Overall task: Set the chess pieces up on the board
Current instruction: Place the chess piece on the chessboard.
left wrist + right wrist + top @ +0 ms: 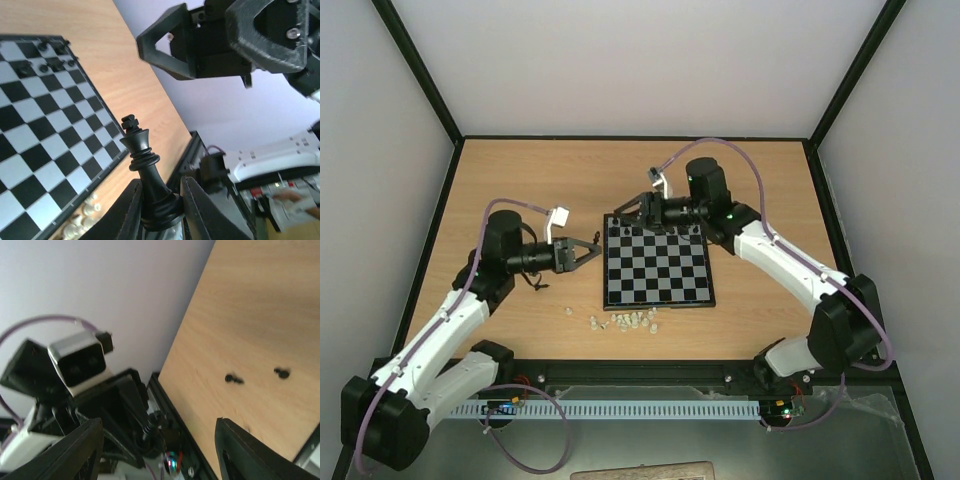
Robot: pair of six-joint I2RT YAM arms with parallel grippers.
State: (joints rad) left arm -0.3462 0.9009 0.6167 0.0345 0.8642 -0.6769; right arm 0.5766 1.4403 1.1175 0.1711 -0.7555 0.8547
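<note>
Black king (145, 160) is sitting clamped in left gripper (161, 197)
Right gripper (159, 426) is hanging open, empty, near board's (658, 303) far-left corner

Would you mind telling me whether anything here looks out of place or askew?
Yes: whitish chessmen lie scattered on the table, off the board by its near edge, and two black pieces lie on bare wood rather than on squares.

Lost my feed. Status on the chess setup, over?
Left fingers shut on king, at left edge of board. Right fingers open over far-left corner, possibly in the way. Few black pieces on far rows.
</note>
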